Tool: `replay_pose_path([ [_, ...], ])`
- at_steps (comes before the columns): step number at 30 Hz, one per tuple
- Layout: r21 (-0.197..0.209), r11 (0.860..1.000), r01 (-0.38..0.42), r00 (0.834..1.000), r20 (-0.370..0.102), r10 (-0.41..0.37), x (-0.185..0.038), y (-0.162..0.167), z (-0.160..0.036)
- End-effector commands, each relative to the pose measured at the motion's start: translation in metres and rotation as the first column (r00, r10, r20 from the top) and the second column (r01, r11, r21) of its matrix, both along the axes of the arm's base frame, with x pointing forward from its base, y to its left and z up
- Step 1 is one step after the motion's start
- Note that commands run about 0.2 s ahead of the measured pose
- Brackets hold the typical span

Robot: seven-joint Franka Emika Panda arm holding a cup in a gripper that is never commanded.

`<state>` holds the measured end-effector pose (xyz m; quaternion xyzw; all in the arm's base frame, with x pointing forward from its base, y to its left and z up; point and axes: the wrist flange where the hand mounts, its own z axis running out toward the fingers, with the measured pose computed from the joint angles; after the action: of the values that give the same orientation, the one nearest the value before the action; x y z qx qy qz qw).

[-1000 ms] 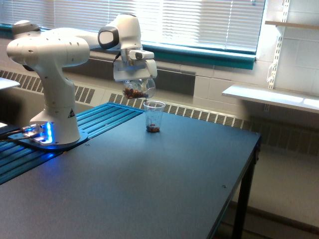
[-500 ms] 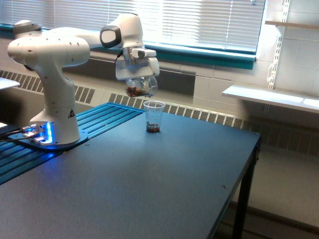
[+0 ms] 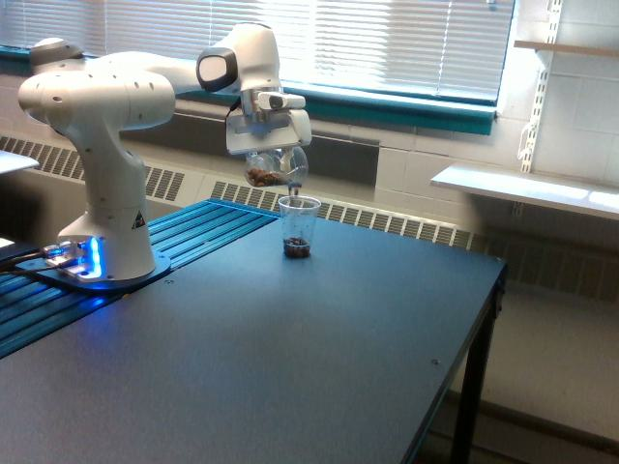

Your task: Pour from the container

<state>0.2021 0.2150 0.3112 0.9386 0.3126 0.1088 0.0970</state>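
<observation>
My gripper [image 3: 270, 155] is shut on the container [image 3: 274, 168], a small clear rounded vessel with brown granular bits inside. It hangs tilted in the air, its mouth turned toward the exterior view's right. Just below and to the right stands a taller clear tapered cup [image 3: 299, 226] on the dark table [image 3: 319, 358]. Brown bits lie in the bottom of that cup. A thin dark trickle shows between the container's lip and the cup's rim.
The white arm's base [image 3: 102, 266] stands at the exterior view's left on a blue ribbed mat [image 3: 208, 224]. A window with blinds and a radiator run behind. A white shelf [image 3: 522, 186] sits at the right, beyond the table's edge.
The container has shifted slightly right and up, closer over the tall cup's rim. Bits now fall from its lip toward the cup.
</observation>
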Motion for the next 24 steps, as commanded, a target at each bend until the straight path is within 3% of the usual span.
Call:
replay_pose_path([
  [1, -0.017, 1.0, 0.003, 0.999, 0.039, -0.002, 0.004, -0.005, 0.008],
  [24, -0.05, 0.998, -0.025, 0.999, 0.036, 0.026, 0.007, 0.006, 0.01],
])
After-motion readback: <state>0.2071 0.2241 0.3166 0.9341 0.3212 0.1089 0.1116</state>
